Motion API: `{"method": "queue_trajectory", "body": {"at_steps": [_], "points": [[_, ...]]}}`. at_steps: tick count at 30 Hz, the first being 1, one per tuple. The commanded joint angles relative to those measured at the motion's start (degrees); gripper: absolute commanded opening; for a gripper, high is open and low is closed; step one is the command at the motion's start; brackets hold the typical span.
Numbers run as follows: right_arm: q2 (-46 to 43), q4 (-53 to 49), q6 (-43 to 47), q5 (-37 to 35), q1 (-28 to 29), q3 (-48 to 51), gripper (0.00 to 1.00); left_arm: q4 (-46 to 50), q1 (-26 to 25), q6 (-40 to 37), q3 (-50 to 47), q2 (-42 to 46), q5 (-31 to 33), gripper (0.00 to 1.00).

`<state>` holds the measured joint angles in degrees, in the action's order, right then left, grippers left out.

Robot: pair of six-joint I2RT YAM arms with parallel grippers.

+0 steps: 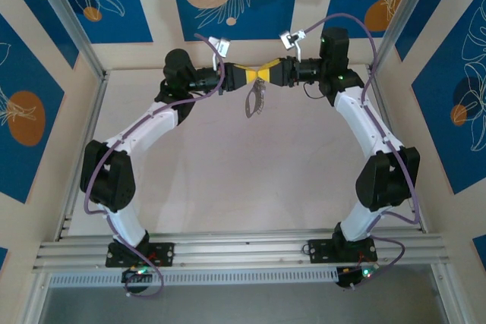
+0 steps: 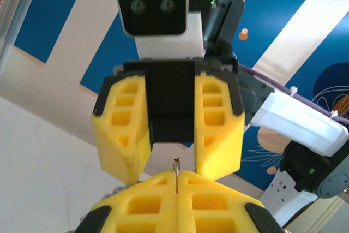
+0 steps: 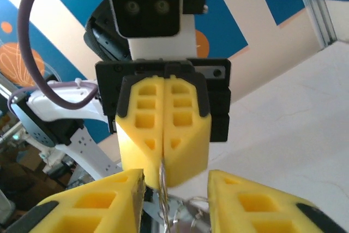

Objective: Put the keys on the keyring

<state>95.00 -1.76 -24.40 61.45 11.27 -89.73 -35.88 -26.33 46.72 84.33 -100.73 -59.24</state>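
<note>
High above the back of the table my two grippers meet tip to tip. The left gripper (image 1: 255, 73) (image 2: 176, 183) is shut on the keyring (image 2: 176, 170), whose thin metal edge sticks up between its yellow pads. The rest of the grey keyring (image 1: 256, 101) hangs below the fingertips. My right gripper (image 1: 270, 72) (image 3: 175, 178) stands open around that same wire (image 3: 162, 186), with a gap on both sides. Blurred silvery metal (image 3: 215, 219) dangles under the jaws. I cannot tell whether it is the keys.
The pale table (image 1: 228, 180) lies well below both grippers. Aluminium frame posts (image 1: 72, 24) stand at the back corners and a rail (image 1: 243, 252) runs along the near edge. Both arms arch inward from their bases.
</note>
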Motion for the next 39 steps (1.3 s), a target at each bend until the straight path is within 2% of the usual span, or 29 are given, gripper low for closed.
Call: {"method": "queue_trajectory", "body": {"at_steps": [1,10,16,22,25,32,39], "points": [[-4.9,9.1,-7.1,-3.1,-1.8,5.6,0.43,-4.7,-0.5,1.6,-0.4,0.8,2.6,0.00],[-10.0,23.2,-15.2,-8.9,-2.3,16.5,0.44,-7.7,-0.6,4.4,-1.2,1.0,4.7,0.00],[-8.0,27.4,-18.7,-9.1,-1.2,15.5,0.43,-8.1,-0.7,4.7,-1.3,1.0,4.8,0.00],[-6.2,27.4,-19.1,-8.8,0.4,13.7,0.40,-8.3,-0.9,4.7,-1.3,1.0,4.9,0.00],[-5.6,27.5,-19.0,-8.3,1.1,13.7,0.33,-8.3,-0.8,4.6,-1.2,0.9,5.1,0.00],[-6.4,27.3,-18.2,-8.2,1.3,15.8,0.01,-8.4,-0.8,4.5,-1.4,1.1,5.6,0.00],[-6.6,27.4,-18.5,-8.7,1.3,17.4,0.00,-9.2,-0.8,4.7,-1.4,1.2,6.3,0.00]]}}
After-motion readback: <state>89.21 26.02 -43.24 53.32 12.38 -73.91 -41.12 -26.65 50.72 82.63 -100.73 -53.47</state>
